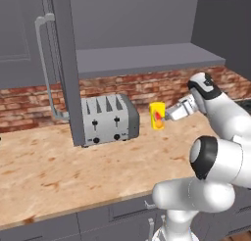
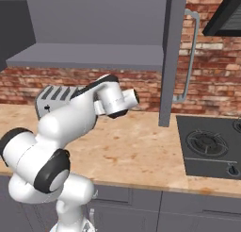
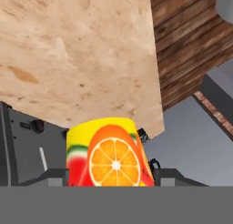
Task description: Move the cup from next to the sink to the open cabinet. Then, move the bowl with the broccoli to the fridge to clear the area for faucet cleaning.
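The claw [image 1: 164, 115] is clenched on the cup [image 1: 157, 115], one finger pressed to each side of it, as the hand view shows with the cup [image 3: 108, 152] wedged between the dark tips. The cup is clear of the counter [image 1: 59, 171], carried upright in the air.

Position relative to the claw: the toaster [image 1: 109, 118] stands to one side of the cup on the counter below; the cabinet shelf [image 1: 147, 59] lies above and beyond the claw; the open cabinet door [image 1: 66, 68] with its bar handle [image 1: 46, 63] hangs further off past the toaster.

Step in hand, as judged: lifting the cup to the shelf. The cup has to rise above the shelf's front edge before it goes forward (the edge is the likely snag). Recommended practice: keep the cup upright, keep the grip firm until the base rests flat on the shelf, set it well inside the lip, then open and withdraw straight back.
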